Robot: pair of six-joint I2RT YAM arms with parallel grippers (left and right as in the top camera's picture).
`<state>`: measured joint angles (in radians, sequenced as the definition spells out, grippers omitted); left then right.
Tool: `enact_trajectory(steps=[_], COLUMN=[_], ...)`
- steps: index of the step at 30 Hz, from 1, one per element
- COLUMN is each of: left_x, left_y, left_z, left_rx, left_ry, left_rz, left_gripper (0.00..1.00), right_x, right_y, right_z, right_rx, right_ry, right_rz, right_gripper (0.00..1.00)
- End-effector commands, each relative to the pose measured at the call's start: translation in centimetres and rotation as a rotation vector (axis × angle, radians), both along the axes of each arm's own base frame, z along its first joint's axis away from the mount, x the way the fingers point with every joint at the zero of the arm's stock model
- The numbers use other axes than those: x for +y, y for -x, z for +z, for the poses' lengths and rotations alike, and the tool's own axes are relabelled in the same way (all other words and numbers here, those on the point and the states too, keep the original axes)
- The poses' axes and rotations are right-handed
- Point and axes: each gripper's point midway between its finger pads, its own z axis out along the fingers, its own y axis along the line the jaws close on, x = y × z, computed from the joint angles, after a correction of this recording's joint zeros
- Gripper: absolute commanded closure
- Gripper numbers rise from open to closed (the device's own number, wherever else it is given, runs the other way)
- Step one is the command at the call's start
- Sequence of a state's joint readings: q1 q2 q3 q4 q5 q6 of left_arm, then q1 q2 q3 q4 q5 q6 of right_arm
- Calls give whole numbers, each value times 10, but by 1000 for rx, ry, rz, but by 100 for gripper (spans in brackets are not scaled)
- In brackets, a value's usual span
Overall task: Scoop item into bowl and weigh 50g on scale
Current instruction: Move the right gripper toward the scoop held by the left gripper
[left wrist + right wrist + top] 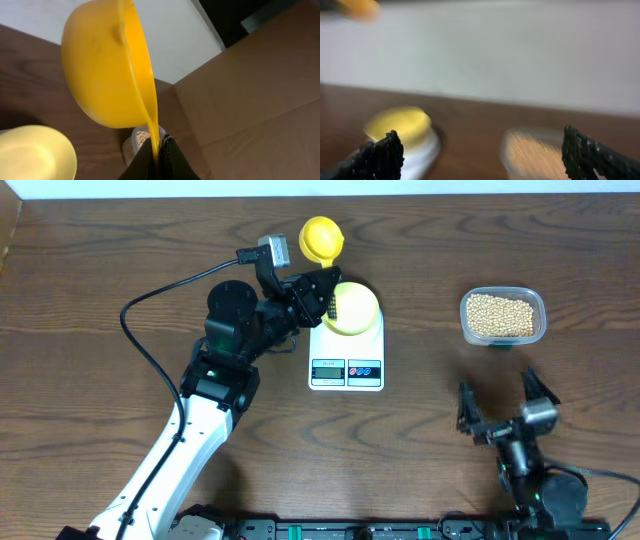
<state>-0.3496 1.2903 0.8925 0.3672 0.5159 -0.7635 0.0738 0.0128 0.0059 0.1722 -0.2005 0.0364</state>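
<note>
The pale yellow bowl (355,308) sits on the white scale (346,348) at mid-table; it also shows in the left wrist view (32,152) and, blurred, in the right wrist view (400,122). My left gripper (322,292) is shut on the handle of a bright yellow scoop (322,238), whose cup (107,65) is held behind the bowl. The tan beans (500,315) fill a clear tub (503,338) at the right and show blurred in the right wrist view (535,152). My right gripper (505,405) is open and empty, in front of the tub.
A brown cardboard box (250,100) stands past the table's far edge in the left wrist view. The left arm's black cable (150,300) loops over the table at the left. The scale's display and buttons (345,368) face the front edge.
</note>
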Motion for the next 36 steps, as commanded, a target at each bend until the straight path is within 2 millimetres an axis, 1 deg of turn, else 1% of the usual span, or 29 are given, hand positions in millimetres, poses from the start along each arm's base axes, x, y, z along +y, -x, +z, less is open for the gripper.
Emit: enact_trajectory(steps=[1, 2, 4, 5, 8, 10, 13, 17, 18, 20, 23, 25, 27, 29, 31, 34, 35, 36], left_x=[-2, -3, -1, 0, -2, -5, -12, -16, -19, -23, -29, -31, -31, -31, -31, -31, -31, -31], left_y=[2, 2, -2, -3, -5, -3, 0, 1, 2, 5, 9, 10, 10, 10, 10, 9, 8, 7], left_z=[18, 19, 20, 20, 19, 19, 19, 19, 19, 19, 19, 19, 18, 18, 18, 16, 15, 13], left_rx=[-52, -57, -52, -47, -31, -22, -23, 1, 23, 44, 56, 56, 57, 57, 57, 45, 39, 33], left_ry=[23, 25, 31, 35, 50, 58, 57, 80, 102, 124, 135, 135, 134, 134, 134, 114, 104, 92], left_rz=[2, 3, 38, 58, 90, 92, 90, 117, 117, 108, 93, 87, 87, 87, 87, 89, 93, 97], left_gripper=[93, 93, 93, 93, 93, 93, 93, 93, 93, 93, 93, 93, 93, 93, 93, 93, 93, 93], right_x=[29, 28, 24, 21, 17, 17, 19, 24, 27, 34, 52, 71, 89, 99, 103, 104, 104, 104], right_y=[22, 27, 41, 46, 53, 48, 31, 2, -9, -24, -40, -43, -40, -39, -46, -61, -65, -69], right_z=[40, 51, 82, 94, 116, 122, 122, 118, 116, 116, 118, 117, 106, 107, 111, 113, 113, 112], right_rx=[-164, -215, -359, -408, -445, -391, -248, -15, 57, 143, 199, 229, 289, 289, 327, 442, 484, 520], right_ry=[-24, -23, -27, -33, -41, -41, -39, -34, -30, -26, -15, -31, -57, -74, -169, -394, -469, -530], right_rz=[192, 192, 173, 159, 139, 139, 137, 150, 164, 197, 304, 433, 569, 657, 693, 709, 714, 715], right_gripper=[1, 1, 1, 1, 1, 1, 1, 1, 1, 1, 1, 1, 1, 1, 1, 1, 2, 8])
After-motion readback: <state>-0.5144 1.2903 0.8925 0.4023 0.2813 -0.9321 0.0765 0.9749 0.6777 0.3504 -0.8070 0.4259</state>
